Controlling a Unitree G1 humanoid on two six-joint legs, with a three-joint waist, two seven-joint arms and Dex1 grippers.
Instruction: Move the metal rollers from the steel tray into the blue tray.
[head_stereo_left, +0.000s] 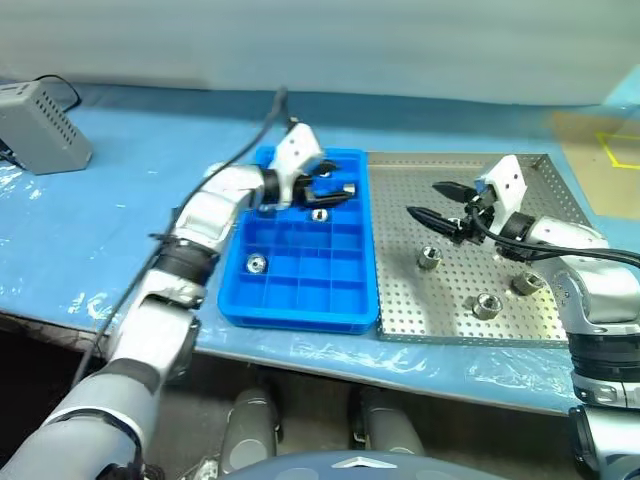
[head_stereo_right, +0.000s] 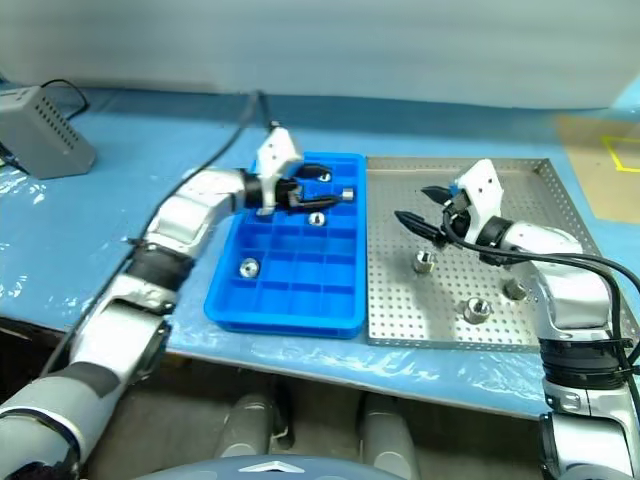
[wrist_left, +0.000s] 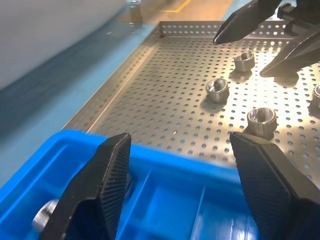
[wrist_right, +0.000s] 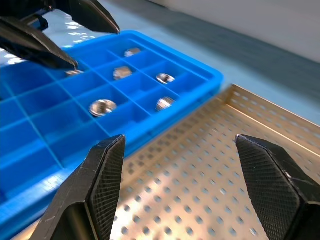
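While both pincers gape empty, three metal rollers lie below the right pincer

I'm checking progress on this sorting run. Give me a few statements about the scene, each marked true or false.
1. Three metal rollers lie on the steel tray. True.
2. The blue tray is empty. False: several rollers already sit in its compartments.
3. The left end effector hovers over the blue tray's far end with open fingers. True.
4. The right end effector grips a roller. False: its fingers are open and empty above the steel tray.
5. The blue tray sits to the robot's right of the steel tray. False: it sits to the left.
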